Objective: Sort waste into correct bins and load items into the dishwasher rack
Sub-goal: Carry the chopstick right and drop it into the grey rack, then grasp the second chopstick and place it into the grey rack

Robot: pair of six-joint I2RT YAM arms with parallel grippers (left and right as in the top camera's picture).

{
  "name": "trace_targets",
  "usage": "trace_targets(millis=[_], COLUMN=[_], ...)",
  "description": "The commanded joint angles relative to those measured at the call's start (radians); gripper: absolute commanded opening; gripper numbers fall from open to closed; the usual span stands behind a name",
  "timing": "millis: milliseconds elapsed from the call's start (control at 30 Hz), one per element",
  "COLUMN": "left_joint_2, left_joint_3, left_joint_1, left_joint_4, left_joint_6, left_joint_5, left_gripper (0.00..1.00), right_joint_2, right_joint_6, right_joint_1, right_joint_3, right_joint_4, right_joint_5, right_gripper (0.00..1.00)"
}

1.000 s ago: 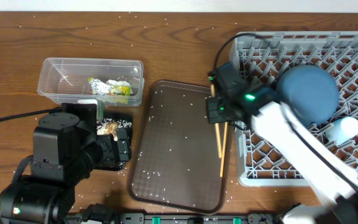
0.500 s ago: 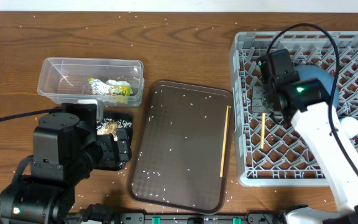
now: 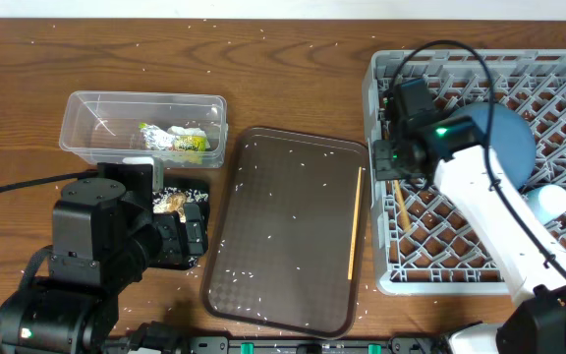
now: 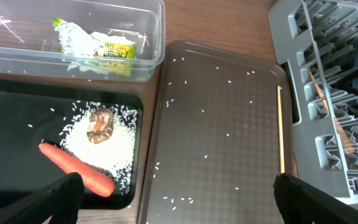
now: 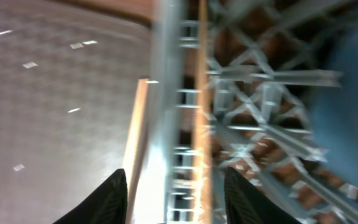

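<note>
I find the right gripper [image 5: 176, 199] spread, pinching nothing. One chopstick [image 3: 354, 222] lies just left of it on the serving tray [image 3: 283, 246], long axis top-to-bottom of frame; right arm nearer.

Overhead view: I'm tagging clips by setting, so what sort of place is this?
Likely a staged dish-clearing station on a table, not a real kitchen: a grey dishwasher rack, a rice-strewn brown serving tray and a clear plastic waste tub.

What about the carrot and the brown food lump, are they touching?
Apart. The left wrist view shows white rice lying between the carrot and the brown food chunk.
</note>
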Motion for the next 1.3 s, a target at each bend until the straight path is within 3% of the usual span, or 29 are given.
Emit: trace_targets(millis=[0,300,600,933,967,1067,1133,1267], left_joint_2=[0.001,0.001,0.001,0.001,0.001,0.001,0.001,0.001], left_joint_3=[0.018,0.018,0.019,0.018,0.018,0.018,0.018,0.018], left_joint_1=[0.005,0.005,0.005,0.005,0.005,0.005,0.005,0.005], left_joint_4=[-0.003,-0.003,-0.003,-0.003,-0.003,-0.003,-0.003,-0.003], left_joint_6=[-0.001,0.0,0.0,0.0,0.0,-0.001,0.0,0.0], left_joint_5=[-0.009,-0.009,-0.009,-0.009,-0.009,-0.009,-0.009,-0.009], left_gripper=[0.98,0.98,0.98,0.98,0.98,0.98,0.98,0.98], right_joint_2=[-0.035,0.104,0.314,0.415,0.421,0.429,0.429,0.429], right_joint_6=[0.056,0.331,0.35,0.35,0.35,0.34,0.254,0.196], right_joint_1=[0.08,0.239,0.24,0.222,0.223,0.223,0.224,0.227], right_joint_3=[0.0,-0.016,-0.031,-0.032,-0.033,-0.034,-0.034,-0.034], right_joint_4=[0.01,-0.016,-0.022,-0.008,-0.006,0.009,0.039,0.056], right_joint_5=[-0.041,0.056,0.032,-0.002,-0.005,-0.024,-0.062,-0.092], right_gripper=[0.46,0.45,0.48,0.49,0.48,0.33,0.26,0.25])
